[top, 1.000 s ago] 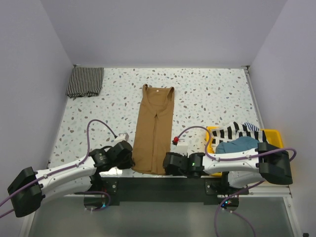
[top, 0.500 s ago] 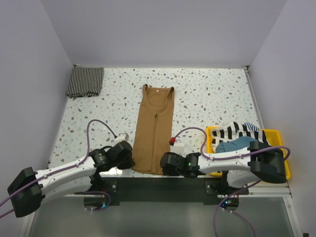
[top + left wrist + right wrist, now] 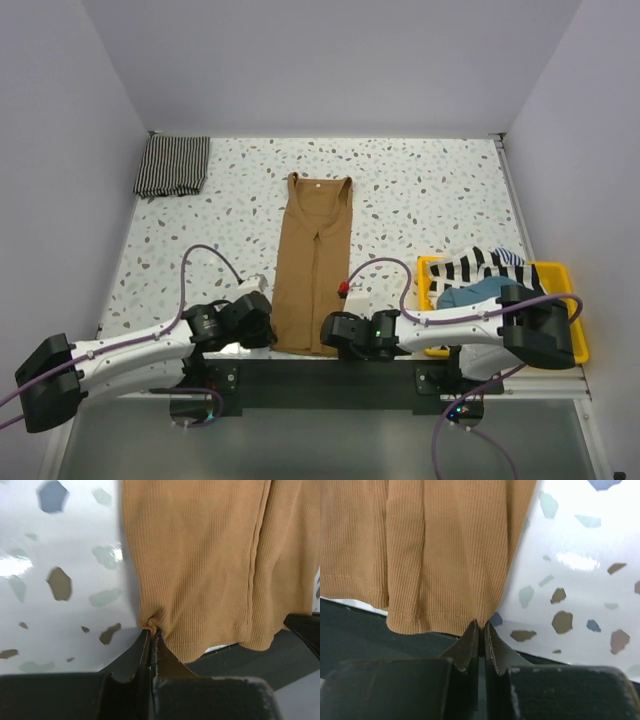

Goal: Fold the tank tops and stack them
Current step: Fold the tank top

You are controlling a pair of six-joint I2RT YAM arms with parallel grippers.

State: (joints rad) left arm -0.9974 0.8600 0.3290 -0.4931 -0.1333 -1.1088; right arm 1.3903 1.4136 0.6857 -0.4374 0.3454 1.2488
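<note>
My left gripper [image 3: 151, 631] is clamped on one hem corner of the tan top [image 3: 200, 555], which lies just past my fingertips, and my right gripper [image 3: 481, 626] nips the other corner so thinly that lifting could slip it free and skew the fold.

Stretched out low with both arms angled inward, left gripper [image 3: 151, 631] and right gripper [image 3: 481, 626] each clamped tight.

The left tool [image 3: 151, 636] was clamped on the near left hem corner of the tan-brown tank top [image 3: 200, 555], bunching its ribbed cloth. Speckled tabletop [image 3: 65, 615] lay to the left.
</note>
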